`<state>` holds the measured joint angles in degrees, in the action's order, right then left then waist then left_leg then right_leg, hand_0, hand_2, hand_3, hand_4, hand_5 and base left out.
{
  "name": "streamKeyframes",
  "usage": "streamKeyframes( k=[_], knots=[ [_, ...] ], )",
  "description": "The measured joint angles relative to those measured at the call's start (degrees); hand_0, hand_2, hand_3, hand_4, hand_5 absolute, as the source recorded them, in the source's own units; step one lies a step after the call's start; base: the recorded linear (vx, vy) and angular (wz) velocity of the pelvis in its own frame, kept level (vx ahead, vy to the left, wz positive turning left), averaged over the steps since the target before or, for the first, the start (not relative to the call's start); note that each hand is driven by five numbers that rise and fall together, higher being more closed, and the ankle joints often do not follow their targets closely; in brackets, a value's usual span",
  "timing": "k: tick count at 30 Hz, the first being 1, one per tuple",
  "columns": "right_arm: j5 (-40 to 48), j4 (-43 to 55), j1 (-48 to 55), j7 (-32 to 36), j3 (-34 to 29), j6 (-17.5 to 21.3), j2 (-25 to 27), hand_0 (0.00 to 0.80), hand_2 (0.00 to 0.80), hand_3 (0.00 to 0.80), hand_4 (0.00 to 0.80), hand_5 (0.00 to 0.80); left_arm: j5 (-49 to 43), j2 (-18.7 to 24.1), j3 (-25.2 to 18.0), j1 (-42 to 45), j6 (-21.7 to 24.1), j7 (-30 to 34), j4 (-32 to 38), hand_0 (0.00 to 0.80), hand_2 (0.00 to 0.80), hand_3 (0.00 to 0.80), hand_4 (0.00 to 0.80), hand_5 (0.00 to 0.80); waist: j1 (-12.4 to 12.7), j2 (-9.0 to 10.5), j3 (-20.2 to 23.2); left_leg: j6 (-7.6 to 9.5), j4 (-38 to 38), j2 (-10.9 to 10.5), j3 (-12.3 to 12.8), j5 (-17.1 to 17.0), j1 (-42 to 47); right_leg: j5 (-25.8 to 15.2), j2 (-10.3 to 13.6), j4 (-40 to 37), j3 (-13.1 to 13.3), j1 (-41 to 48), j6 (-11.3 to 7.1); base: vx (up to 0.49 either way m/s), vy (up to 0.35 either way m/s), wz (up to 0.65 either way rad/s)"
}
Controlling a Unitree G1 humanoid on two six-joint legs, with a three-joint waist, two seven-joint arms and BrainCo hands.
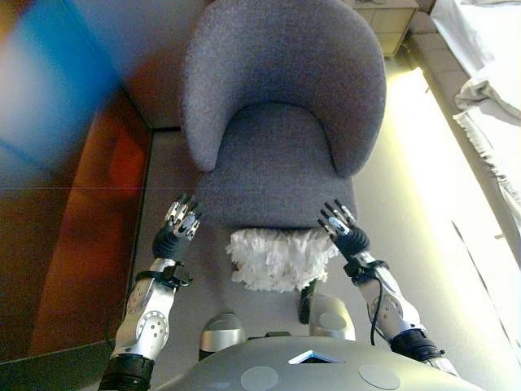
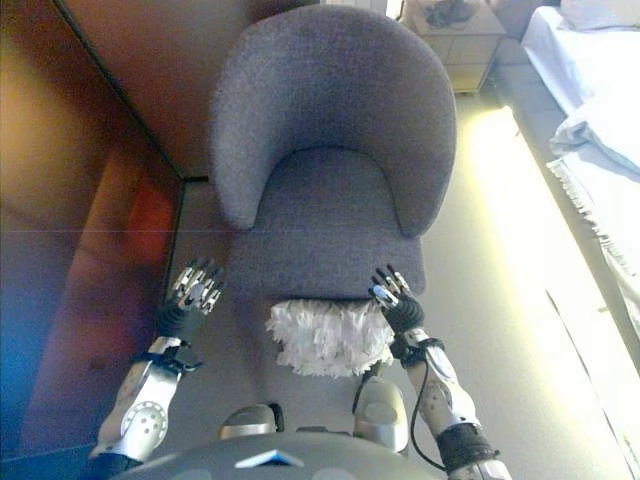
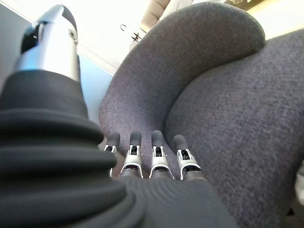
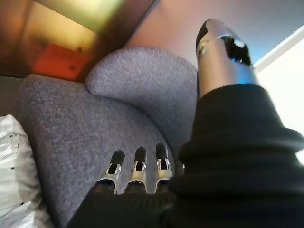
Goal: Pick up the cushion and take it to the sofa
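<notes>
A white fluffy cushion (image 1: 281,259) lies at the front edge of a grey upholstered armchair (image 1: 281,122), low between my two arms. It also shows in the right eye view (image 2: 328,336) and at the edge of the right wrist view (image 4: 14,175). My left hand (image 1: 181,224) is open, fingers straight, left of the cushion and apart from it, beside the seat's front corner. My right hand (image 1: 343,228) is open, fingers straight, just right of the cushion at the seat's other front corner. Neither hand holds anything.
A dark wooden wall panel (image 1: 65,228) stands close on the left. A bed with white linen (image 1: 488,90) lies to the right, and a small cabinet (image 2: 465,35) stands behind the chair. Pale carpet (image 1: 423,204) runs between chair and bed.
</notes>
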<state>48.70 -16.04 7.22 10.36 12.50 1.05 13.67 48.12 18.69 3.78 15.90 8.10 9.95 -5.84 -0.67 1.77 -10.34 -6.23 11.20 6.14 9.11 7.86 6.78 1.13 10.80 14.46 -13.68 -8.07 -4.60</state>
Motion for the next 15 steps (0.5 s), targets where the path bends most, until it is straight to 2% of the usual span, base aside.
streamKeyframes(
  k=[1,3,4,6,7,9,10,11,15],
  knots=[
    [-0.5,0.0,0.1,0.2,0.4,-0.1,0.0,0.0,0.0,0.0,0.0,0.0,0.0,0.1,-0.3,-0.3,0.0,-0.3,0.0,0.0,0.0,0.0,0.0,0.0,0.0,0.77,0.4,0.09,4.4,0.1,0.1,-0.1,-2.2,0.3,0.4,0.0,-0.2,0.1,0.38,0.165,-0.095,0.19],
    [-1.9,0.0,-0.3,0.4,0.7,-0.1,0.5,0.0,0.0,0.0,0.0,0.0,0.0,-0.2,-0.3,-0.7,0.0,-0.6,-0.3,0.0,0.0,0.0,0.0,0.0,0.3,0.66,0.6,0.77,13.6,1.2,0.2,-0.7,-6.0,0.5,0.2,-1.0,-0.8,2.1,0.94,0.139,-0.003,0.14],
    [-2.3,0.0,-0.3,0.4,0.7,-0.1,0.7,0.0,0.0,0.0,0.0,0.0,0.0,-0.3,-0.2,-0.5,0.0,-0.8,-0.4,0.0,0.0,0.0,0.0,0.0,0.2,0.43,1.0,1.37,15.2,1.6,0.1,-1.6,-6.6,0.7,0.2,-1.4,-1.0,3.0,1.22,0.103,0.067,0.12],
    [-2.5,0.0,-0.3,0.4,0.7,0.0,1.7,0.0,0.0,0.0,0.0,0.0,0.0,-1.1,0.3,-0.6,0.1,-0.8,-0.6,0.0,0.0,0.0,0.0,0.0,0.7,0.15,1.4,1.32,15.5,1.2,0.0,-2.7,-6.9,0.8,0.3,-1.9,-1.0,3.6,1.96,0.1,0.121,0.1],
    [-2.5,-0.1,-0.2,0.4,1.0,0.2,2.2,0.0,0.0,0.0,0.0,0.0,0.0,-1.4,1.4,-0.8,0.2,-0.8,-0.7,0.0,0.0,0.0,0.0,0.0,0.8,-0.5,1.7,1.04,14.2,1.0,-0.9,-0.5,-7.4,0.4,0.4,-2.8,-0.4,3.6,2.83,0.099,0.132,0.07],
    [-2.5,0.1,-0.3,0.3,0.9,0.6,3.8,0.0,0.0,0.0,0.0,0.0,0.0,-2.2,2.8,-1.2,0.3,-0.5,-0.4,0.0,0.0,0.0,0.0,0.0,1.2,-1.54,1.9,1.44,4.7,-0.3,-1.5,-0.7,-7.4,-0.5,0.1,-3.2,0.9,1.6,2.6,0.062,0.084,-0.04],
    [-2.5,0.1,-0.3,0.3,0.5,0.8,4.7,0.0,0.0,0.0,0.0,0.0,0.0,-2.7,2.9,-1.6,0.2,-0.6,-0.4,0.0,0.0,0.0,0.0,0.0,1.4,-2.51,1.8,2.02,1.2,-0.1,-1.4,-1.0,-7.2,-0.9,-0.6,-3.1,0.9,0.6,2.33,0.042,0.086,-0.2],
    [-2.4,-0.1,-0.4,0.3,0.5,0.8,5.1,0.0,0.0,0.0,0.0,0.0,-0.1,-2.9,2.9,-2.0,0.2,-0.6,-0.6,0.0,0.0,0.0,0.0,0.0,1.5,-3.88,1.6,1.45,-1.5,0.5,-1.6,-2.9,-6.4,-1.3,-1.6,-2.7,1.3,0.2,2.24,0.056,0.097,-0.36],
    [-2.0,-0.1,1.0,0.3,0.9,1.0,2.3,0.0,0.0,0.0,0.0,0.0,-0.1,-1.3,2.2,-2.6,0.2,-1.0,-2.3,0.0,0.0,0.0,0.0,0.0,1.3,-1.62,1.9,1.93,-6.0,-0.7,1.0,-4.6,-4.2,-2.2,-0.2,-4.0,1.9,1.1,0.88,0.076,0.041,-0.09]
  ],
)
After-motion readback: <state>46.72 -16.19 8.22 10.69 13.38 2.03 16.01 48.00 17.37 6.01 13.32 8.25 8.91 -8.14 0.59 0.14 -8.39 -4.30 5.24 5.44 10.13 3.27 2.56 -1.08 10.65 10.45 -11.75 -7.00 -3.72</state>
